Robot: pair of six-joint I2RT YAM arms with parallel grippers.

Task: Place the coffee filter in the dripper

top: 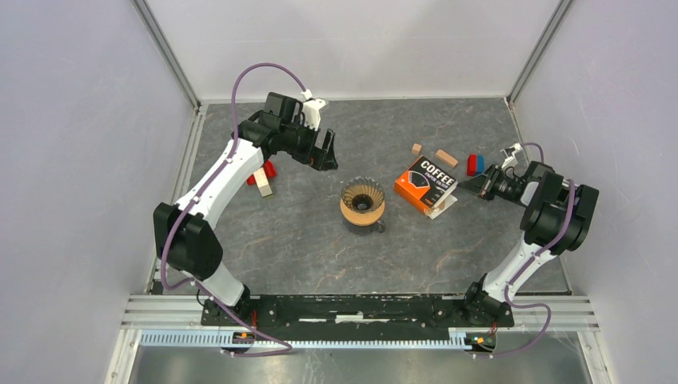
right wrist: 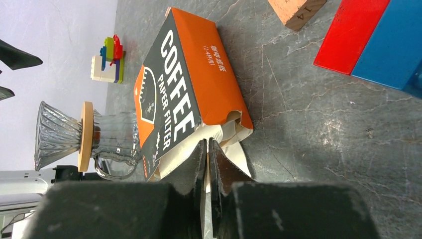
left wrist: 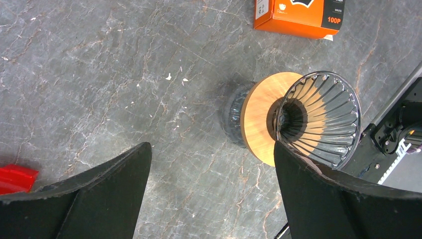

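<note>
The dripper (top: 361, 196), a dark ribbed see-through cone, sits on a tan disc (left wrist: 259, 119) over a glass cup at the table's middle. It also shows in the left wrist view (left wrist: 318, 119) and the right wrist view (right wrist: 57, 134). A white coffee filter (right wrist: 174, 154) sticks out of the open end of the orange COFFEE box (top: 424, 182). My right gripper (right wrist: 206, 149) is shut on the filter's edge at the box's opening (top: 465, 186). My left gripper (top: 326, 156) is open and empty (left wrist: 211, 154), above the table behind and left of the dripper.
Wooden blocks (top: 446, 158) and a red and blue block (top: 475, 165) lie behind the box, near my right gripper. A red and beige block (top: 264, 178) lies under my left arm. Walls close in the table on three sides.
</note>
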